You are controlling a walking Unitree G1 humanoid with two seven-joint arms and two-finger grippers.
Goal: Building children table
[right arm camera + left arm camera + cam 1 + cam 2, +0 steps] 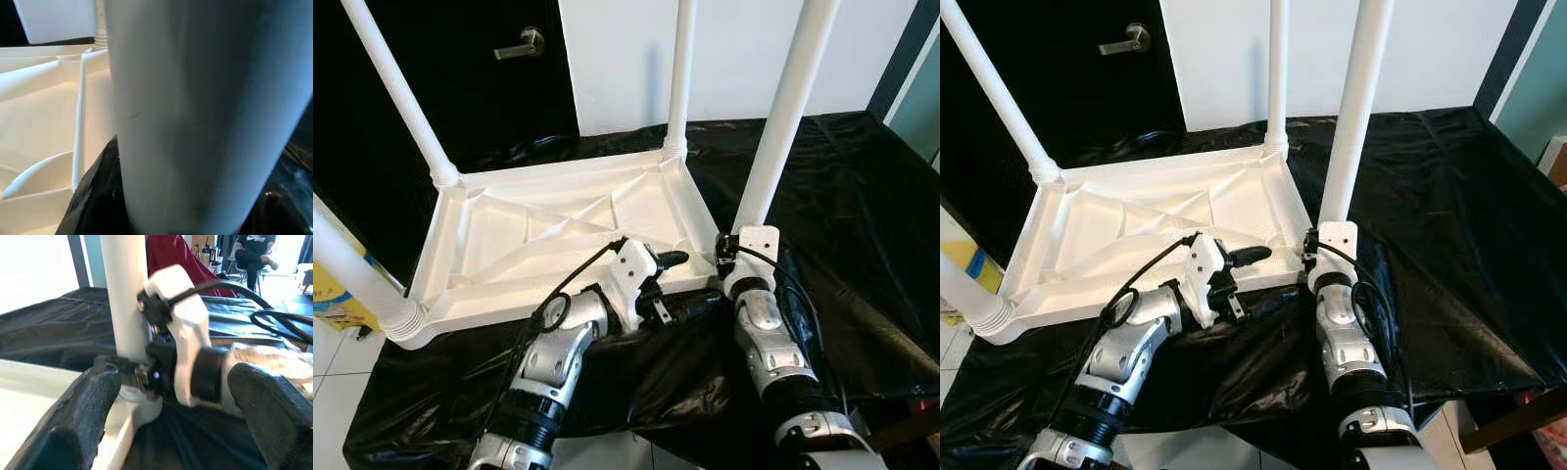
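Jaws: my right gripper [741, 238] clamps the fourth leg [783, 117] right of centre, seating it, while my left gripper [668, 260], open, moves above the upturned tabletop's near edge, touching nothing.

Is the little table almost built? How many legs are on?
Nearly. The upside-down tabletop has three legs standing in its corners. The fourth leg is in hand: the right claw is at its base at the near corner. Left: finish that leg, then flip the table.
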